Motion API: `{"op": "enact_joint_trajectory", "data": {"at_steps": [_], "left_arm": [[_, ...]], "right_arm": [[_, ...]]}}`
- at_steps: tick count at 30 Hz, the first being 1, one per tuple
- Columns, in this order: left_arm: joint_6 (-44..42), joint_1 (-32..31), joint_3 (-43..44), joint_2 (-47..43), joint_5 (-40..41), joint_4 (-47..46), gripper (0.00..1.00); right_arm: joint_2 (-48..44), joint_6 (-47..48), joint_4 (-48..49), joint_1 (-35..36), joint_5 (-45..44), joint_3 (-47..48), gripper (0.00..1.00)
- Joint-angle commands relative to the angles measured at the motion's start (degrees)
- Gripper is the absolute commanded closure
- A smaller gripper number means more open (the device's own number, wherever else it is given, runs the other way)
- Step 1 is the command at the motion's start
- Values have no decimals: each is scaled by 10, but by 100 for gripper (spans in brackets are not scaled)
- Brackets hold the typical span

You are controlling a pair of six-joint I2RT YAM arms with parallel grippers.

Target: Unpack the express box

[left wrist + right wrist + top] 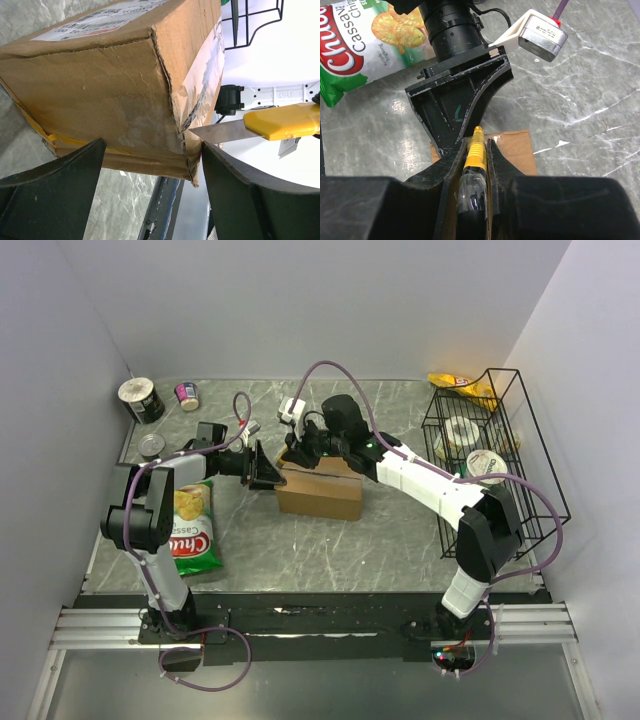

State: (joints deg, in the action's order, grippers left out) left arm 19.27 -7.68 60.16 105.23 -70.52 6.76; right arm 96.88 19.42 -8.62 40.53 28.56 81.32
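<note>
The express box (320,490), a brown carton with clear tape and a white label, lies mid-table. In the left wrist view it (100,85) fills the upper frame, its taped corner torn. My left gripper (262,472) is open at the box's left end, its fingers (50,190) spread on either side of the box's lower edge. My right gripper (305,452) is above the box's left top edge, shut on a yellow utility knife (476,160). The knife's blade (220,131) touches the taped seam at the box's corner.
A green chips bag (195,530) lies left of the box. Two cans (142,400) and a small cup (187,395) stand at the back left. A black wire rack (490,455) with round containers stands at the right, a yellow packet (455,383) behind it.
</note>
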Motion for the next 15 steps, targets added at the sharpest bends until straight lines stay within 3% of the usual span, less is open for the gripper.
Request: {"op": "enact_joint_trajectory", "data": {"at_steps": [1,15], "left_arm": [[-12,-2,12,16,11,12,17],[-5,-1,10,19,7,4,17]], "right_arm": [[-6,2,23,5,-3,5,100],[-13,25,-18,5,-41,6,100]]}}
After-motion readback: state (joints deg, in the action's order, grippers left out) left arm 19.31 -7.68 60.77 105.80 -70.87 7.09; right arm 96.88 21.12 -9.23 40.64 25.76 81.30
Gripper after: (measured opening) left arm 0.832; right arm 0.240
